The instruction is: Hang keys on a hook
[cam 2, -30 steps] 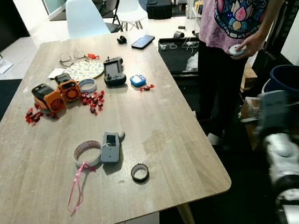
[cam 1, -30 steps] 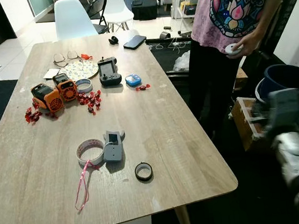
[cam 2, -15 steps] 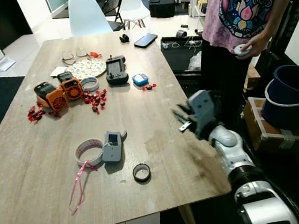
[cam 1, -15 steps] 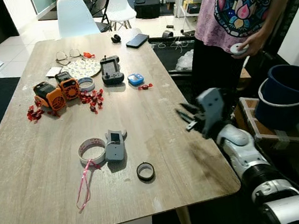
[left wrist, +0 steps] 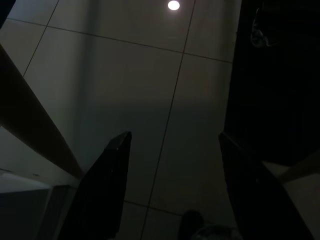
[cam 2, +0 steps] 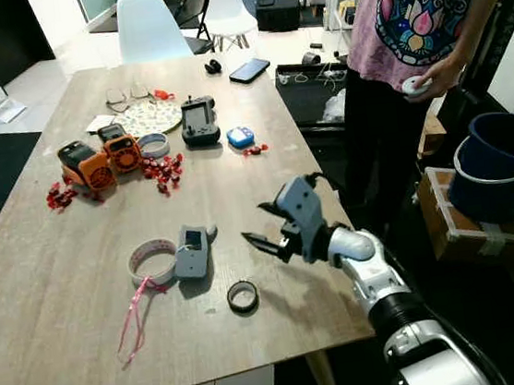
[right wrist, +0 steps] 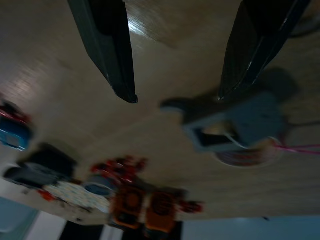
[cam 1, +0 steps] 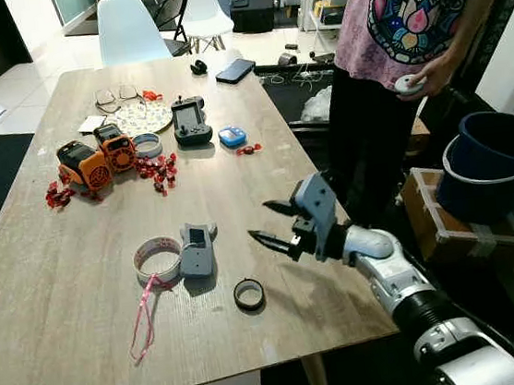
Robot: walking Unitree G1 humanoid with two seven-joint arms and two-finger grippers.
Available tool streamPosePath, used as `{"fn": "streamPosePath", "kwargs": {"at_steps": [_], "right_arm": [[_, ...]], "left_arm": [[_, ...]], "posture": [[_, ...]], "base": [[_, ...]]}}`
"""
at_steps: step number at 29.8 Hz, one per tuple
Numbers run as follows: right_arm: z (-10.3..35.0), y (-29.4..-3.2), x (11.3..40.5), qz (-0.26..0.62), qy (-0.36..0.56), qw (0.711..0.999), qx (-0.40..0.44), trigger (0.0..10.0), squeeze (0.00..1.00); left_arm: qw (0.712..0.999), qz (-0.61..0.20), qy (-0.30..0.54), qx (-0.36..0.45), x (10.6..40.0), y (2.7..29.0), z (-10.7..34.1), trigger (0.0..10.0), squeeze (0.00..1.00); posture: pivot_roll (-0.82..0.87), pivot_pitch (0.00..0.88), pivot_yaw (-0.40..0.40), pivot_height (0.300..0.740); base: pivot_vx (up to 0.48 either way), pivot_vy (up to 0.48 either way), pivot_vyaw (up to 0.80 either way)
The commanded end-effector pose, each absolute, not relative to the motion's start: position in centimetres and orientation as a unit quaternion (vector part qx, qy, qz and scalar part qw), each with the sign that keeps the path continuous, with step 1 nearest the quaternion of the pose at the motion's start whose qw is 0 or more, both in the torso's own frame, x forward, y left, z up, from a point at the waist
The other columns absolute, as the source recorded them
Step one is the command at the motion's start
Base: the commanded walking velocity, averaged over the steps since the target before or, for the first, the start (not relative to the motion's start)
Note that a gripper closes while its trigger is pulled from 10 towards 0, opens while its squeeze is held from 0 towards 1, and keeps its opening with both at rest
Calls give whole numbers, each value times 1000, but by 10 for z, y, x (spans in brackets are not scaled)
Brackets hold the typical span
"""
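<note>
A grey key-fob-like object [cam 1: 196, 249] lies flat on the wooden table [cam 1: 90, 360], touching a white tape roll [cam 1: 156, 259] with a pink ribbon [cam 1: 144, 321]. My right gripper [cam 1: 260, 222] hovers open above the table, a short way to the right of the grey object, its fingers pointing toward it. In the right wrist view the grey object [right wrist: 235, 122] lies just beyond the two spread fingertips [right wrist: 120, 85]. My left gripper [left wrist: 172, 137] hangs open over the dim tiled floor. I cannot make out a hook.
A black ring [cam 1: 248, 293] lies near the table's front. Orange gadgets [cam 1: 96, 162], red bits, a game controller [cam 1: 191, 123] and a phone [cam 1: 232, 71] sit farther back. A person [cam 1: 405, 27] stands at the table's right side. A blue bucket [cam 1: 495, 165] is on a box.
My right arm has swung in from beside the table's right edge to over the tabletop, moving left toward the grey object with its fingers open.
</note>
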State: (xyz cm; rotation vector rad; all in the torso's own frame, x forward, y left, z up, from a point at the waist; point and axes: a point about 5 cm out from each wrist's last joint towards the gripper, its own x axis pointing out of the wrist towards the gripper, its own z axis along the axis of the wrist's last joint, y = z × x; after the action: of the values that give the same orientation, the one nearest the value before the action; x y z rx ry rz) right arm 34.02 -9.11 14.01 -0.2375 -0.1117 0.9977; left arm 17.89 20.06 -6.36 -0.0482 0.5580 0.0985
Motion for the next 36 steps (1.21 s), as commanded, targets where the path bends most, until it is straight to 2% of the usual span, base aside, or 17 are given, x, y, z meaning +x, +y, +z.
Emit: {"fn": "streamPosePath", "kwargs": {"at_steps": [1,5,14,18,25,27,36], "right_arm": [[137,-85,336,495,-45,860,-118,10000,0],[130,-64,322,542,-35,832,-108,10000,0],[121,-53,309,580,-9,803,-134,10000,0],[116,-57,300,602,19,781,-162,10000,0],[114,-67,297,596,37,782,-179,10000,0],[112,-77,297,587,50,782,-206,10000,0],[114,-93,292,582,77,768,-256,10000,0]], "left_arm": [[962,52,266,-25,180,200,-62,10000,0],[962,54,265,-25,181,201,-61,10000,0],[963,55,264,-26,180,201,-62,10000,0],[963,55,264,-27,179,200,-62,10000,0],[962,56,265,-27,178,201,-62,10000,0],[962,55,266,-27,177,201,-63,10000,0],[962,53,267,-28,178,200,-63,10000,0]], "posture": [[71,61,-36,740],[77,62,-39,740],[76,62,-39,740],[77,63,-40,740],[76,65,-40,740],[73,65,-38,740],[72,58,-39,740]], "base": [[0,0,0],[0,0,0],[0,0,0],[0,0,0],[0,0,0],[0,0,0],[0,0,0]]}}
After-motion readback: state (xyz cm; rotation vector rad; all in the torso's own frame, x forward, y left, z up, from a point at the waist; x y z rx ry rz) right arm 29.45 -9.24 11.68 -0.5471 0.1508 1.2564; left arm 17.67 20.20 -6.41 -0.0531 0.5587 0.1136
